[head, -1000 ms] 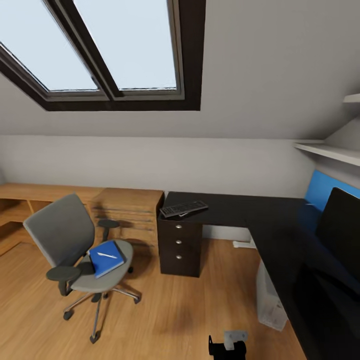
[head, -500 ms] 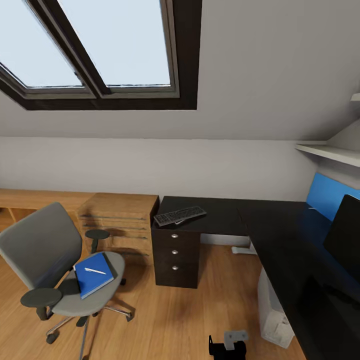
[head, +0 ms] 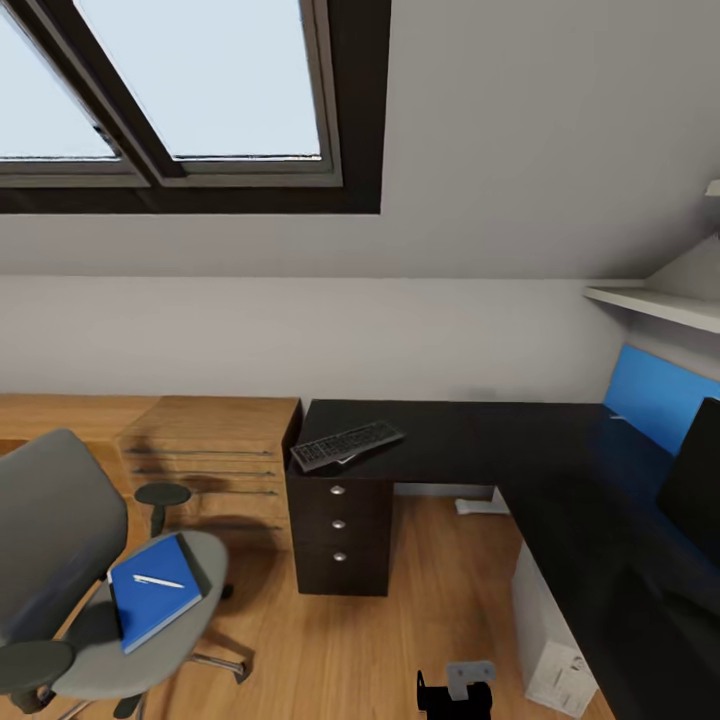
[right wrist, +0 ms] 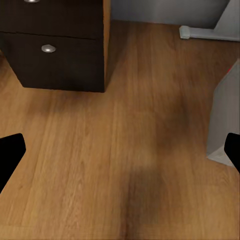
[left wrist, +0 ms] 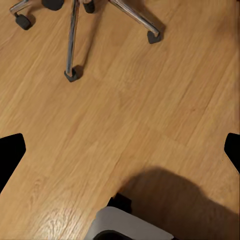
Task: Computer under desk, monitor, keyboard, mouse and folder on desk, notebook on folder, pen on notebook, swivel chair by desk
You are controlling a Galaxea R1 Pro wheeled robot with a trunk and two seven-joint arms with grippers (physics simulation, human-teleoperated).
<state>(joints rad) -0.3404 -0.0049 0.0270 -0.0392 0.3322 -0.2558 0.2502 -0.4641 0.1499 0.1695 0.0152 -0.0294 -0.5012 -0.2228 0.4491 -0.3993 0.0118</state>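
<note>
Folder, pen and keyboard well apart from both empty, spread grippers.

The blue folder [head: 153, 603], white pen [head: 158, 581] on top, lies on the swivel chair [head: 60, 570] seat at near left; the keyboard [head: 347, 445] sits on the black desk [head: 470, 432] farther off. Left gripper [left wrist: 120, 150] and right gripper [right wrist: 120, 155] hang over bare floor, fingers wide apart.

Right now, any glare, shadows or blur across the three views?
Head view: sharp, bright skylight, desk top near-black with little detail. Left wrist view: large dark shadow on the floor, sheen patch nearby. Right wrist view: soft shadow band on the floor.
</note>
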